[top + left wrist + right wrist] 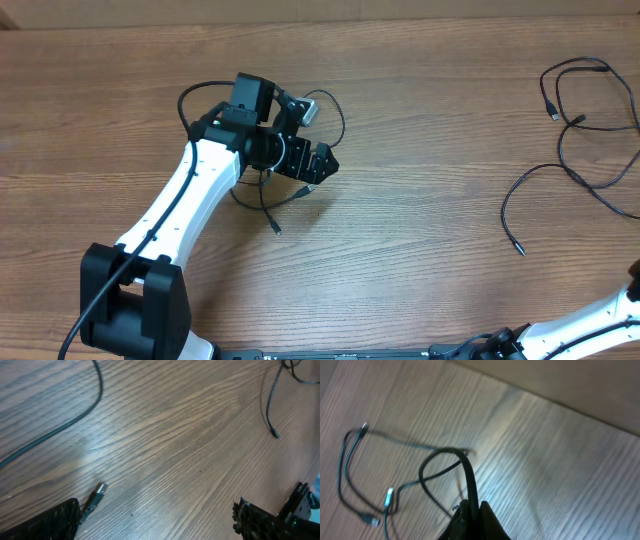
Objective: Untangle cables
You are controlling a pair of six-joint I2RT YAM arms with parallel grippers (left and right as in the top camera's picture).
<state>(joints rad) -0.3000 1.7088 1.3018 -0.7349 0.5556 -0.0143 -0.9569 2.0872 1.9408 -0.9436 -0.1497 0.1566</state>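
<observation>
While my right pincer [471, 519] is pressed together on a thin black cable [469, 477] that loops up out of its tips, my left pincer [155, 527] stands spread wide well above the table [190, 435], gripping nothing. A silver plug [100, 489] lies beside one fingertip [55, 522]. Farther out, a cord [262, 205] curls under the left arm [185, 195], and loose cables [585, 130] sprawl at the table's right edge.

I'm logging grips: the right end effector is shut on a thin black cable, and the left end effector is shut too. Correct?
No: the left end effector is wide open, as the left wrist view shows. The right end effector is indeed shut on the thin black cable.
</observation>
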